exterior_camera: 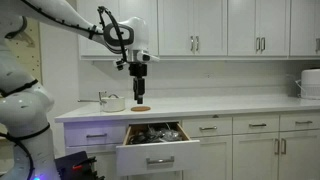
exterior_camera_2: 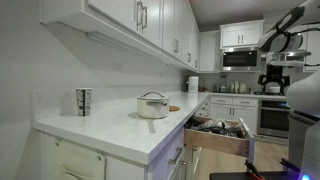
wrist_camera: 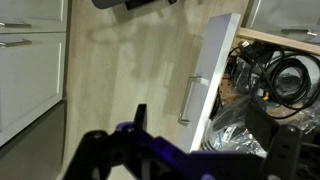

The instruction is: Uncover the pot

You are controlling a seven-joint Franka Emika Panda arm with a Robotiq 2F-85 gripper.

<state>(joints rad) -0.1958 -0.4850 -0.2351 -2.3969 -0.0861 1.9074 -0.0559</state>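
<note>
The pot [exterior_camera: 112, 101] stood on the worktop [exterior_camera: 220, 105] with its lid [exterior_camera_2: 153, 95] on, below the fingers [exterior_camera: 138, 72] and off to one side. The fingers hung high, seemingly empty; they were fully open. The uncovering was all left to do.

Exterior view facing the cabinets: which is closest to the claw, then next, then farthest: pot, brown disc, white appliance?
1. Brown disc, just below the gripper.
2. Pot, a little to the disc's left.
3. White appliance, far right end.

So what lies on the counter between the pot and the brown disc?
Nothing: bare counter between pot and brown disc, seen in an exterior view.
</note>
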